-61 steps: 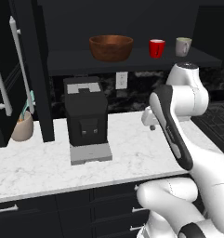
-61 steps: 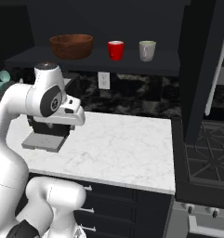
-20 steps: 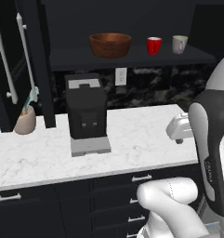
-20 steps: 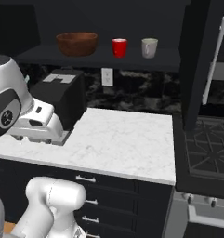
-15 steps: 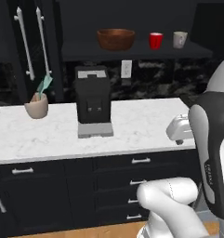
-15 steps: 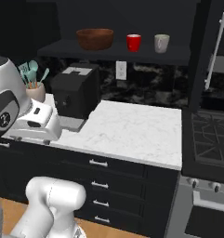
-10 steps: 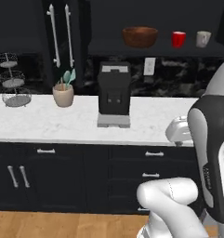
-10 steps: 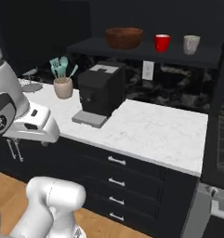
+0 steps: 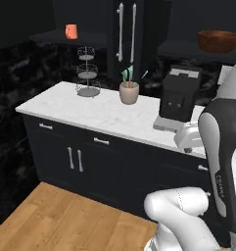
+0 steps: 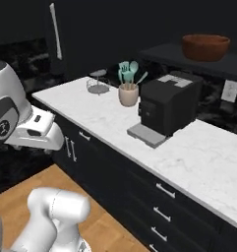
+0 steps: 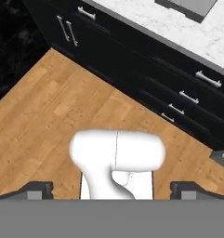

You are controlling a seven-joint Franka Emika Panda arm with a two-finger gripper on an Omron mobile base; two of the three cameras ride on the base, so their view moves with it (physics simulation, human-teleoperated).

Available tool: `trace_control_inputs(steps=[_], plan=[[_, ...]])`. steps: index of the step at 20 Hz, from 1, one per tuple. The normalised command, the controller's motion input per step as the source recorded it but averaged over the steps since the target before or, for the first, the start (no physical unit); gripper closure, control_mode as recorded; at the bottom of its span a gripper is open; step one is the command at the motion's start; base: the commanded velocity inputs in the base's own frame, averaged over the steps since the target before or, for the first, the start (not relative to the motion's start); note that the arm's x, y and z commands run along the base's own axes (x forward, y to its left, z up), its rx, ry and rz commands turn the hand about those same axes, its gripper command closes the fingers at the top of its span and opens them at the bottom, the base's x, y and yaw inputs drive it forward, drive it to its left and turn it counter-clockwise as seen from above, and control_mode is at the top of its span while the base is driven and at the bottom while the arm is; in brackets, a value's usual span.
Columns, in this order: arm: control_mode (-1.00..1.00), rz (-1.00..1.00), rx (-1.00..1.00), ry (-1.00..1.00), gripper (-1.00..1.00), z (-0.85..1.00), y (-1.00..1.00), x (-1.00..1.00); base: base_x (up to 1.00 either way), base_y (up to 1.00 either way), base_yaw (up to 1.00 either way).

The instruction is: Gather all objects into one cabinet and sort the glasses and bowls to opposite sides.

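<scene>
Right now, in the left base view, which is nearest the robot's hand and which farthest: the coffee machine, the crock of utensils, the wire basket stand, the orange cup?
From the gripper:
1. Coffee machine, just behind it on the counter.
2. Utensil crock, further left.
3. Wire basket stand, towards the counter's left end.
4. Orange cup, up on the far-left shelf.

Orange cup (image 9: 71, 31), brown wooden bowl (image 9: 218, 41), white marbled counter (image 9: 90, 108).

Black coffee machine (image 9: 178, 98), tan utensil crock (image 9: 129, 92), tiered wire basket (image 9: 87, 72), marble counter (image 10: 198, 152)
</scene>
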Motion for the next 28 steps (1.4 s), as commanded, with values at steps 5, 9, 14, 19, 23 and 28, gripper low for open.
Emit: trace_control_inputs(steps=[5,9,14,19,23,28], plan=[[1.00,0.00,0.00,0.00,-1.00,0.00,0.00,0.00,0.23,0.91,0.27],[1.00,0.00,0.00,0.00,-1.00,0.00,0.00,0.00,0.39,1.00,0.02],[1.00,0.00,0.00,0.00,-1.00,0.00,0.00,0.00,0.64,0.95,-0.07],[1.00,0.00,0.00,0.00,-1.00,0.00,0.00,0.00,0.34,0.63,-0.33],[1.00,0.00,0.00,0.00,-1.00,0.00,0.00,0.00,0.28,0.50,-0.44],[1.00,0.00,0.00,0.00,-1.00,0.00,0.00,0.00,0.22,0.44,-0.45]])
